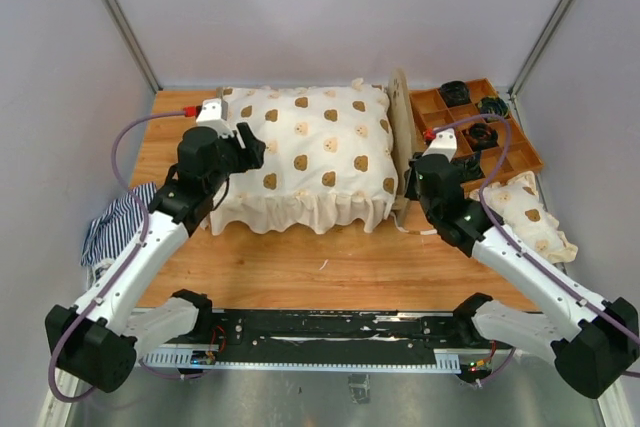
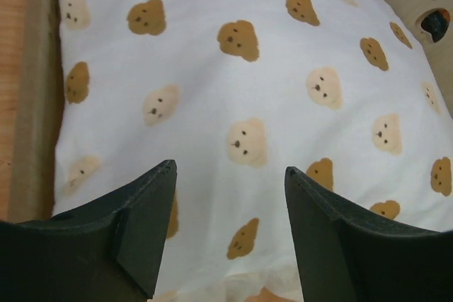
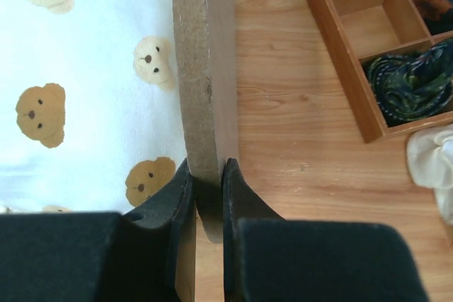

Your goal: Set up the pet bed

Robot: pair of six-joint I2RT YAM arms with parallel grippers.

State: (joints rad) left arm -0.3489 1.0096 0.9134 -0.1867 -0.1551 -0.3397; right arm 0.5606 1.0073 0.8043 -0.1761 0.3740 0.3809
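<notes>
The bed (image 1: 310, 152) sits at the middle of the table's (image 1: 330, 267) far half, under a white cover (image 2: 248, 83) printed with tan and cream dog faces, its frill hanging over the near side. The headboard (image 3: 205, 68) stands upright at the bed's right end. The right gripper (image 3: 207, 171) pinches the headboard's near edge, one finger on each face. The left gripper (image 2: 230, 175) hovers over the bed's left part, fingers spread apart, nothing between them. Just right of the headboard lies a brown tray (image 3: 340, 54) with dark items in some compartments. A dog-print pillow (image 1: 530, 212) lies near the tray, and a striped cloth (image 1: 115, 222) hangs at the table's left edge.
</notes>
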